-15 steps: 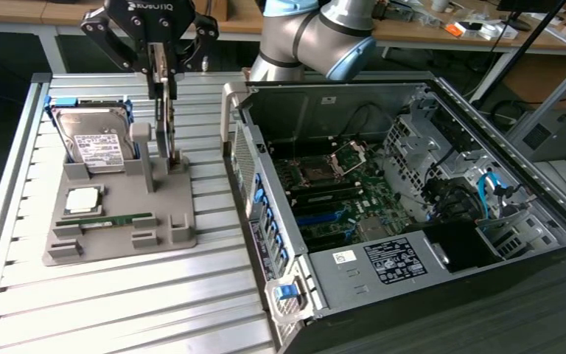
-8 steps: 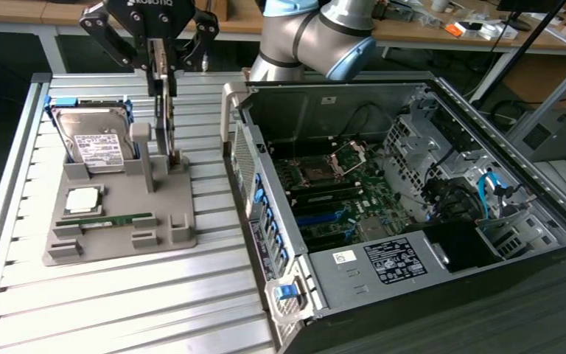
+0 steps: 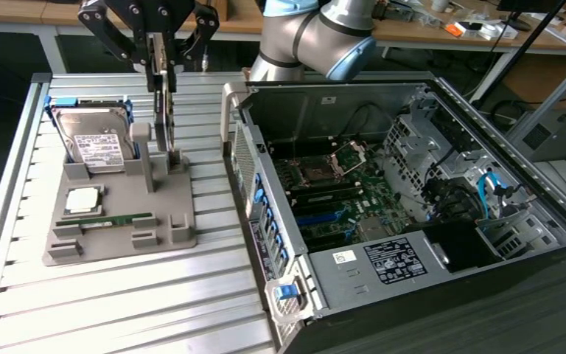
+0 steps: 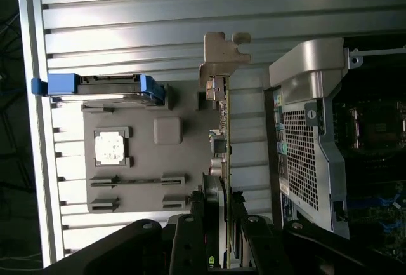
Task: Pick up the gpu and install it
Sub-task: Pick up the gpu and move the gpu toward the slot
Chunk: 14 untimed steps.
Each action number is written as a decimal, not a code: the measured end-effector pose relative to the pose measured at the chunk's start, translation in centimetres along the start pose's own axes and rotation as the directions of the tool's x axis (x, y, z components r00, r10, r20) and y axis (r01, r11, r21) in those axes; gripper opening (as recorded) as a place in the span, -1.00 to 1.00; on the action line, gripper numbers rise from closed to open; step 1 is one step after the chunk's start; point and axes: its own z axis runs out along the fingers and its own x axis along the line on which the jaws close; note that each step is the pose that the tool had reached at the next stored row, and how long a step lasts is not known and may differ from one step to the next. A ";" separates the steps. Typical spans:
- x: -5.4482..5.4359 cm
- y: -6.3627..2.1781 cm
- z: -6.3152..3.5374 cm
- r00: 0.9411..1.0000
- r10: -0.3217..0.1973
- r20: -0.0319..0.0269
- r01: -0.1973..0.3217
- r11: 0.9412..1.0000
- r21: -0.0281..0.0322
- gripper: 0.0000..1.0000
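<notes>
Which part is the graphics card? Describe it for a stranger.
At the exterior view's left, beside the open computer case, sits a grey tray. The gpu stands on edge on it, clamped by the gripper: a thin dark card, taller than everything beside it.

On my exterior view the arm sits at twelve o'clock. I see smooth silver-grey tubes with rounded joint housings, and a pale blue cap at eleven o'clock of the big joint. The gripper, at eleven o'clock, is matt black, built of flat angled bars. My wrist view shows its black fingers, round pins in the bars, and one small green speck.
</notes>
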 end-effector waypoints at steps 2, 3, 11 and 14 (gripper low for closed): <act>0.0 0.00 -0.01 1.000 0.000 0.000 0.000 1.000 0.000 -0.47; 0.0 0.00 -0.01 1.000 0.000 0.000 0.000 1.000 0.000 -0.47; -0.1 -0.34 -0.03 1.000 0.000 0.000 0.000 1.000 0.000 -0.47; -0.2 -0.83 -0.05 1.000 0.000 0.000 0.000 1.000 0.000 -0.47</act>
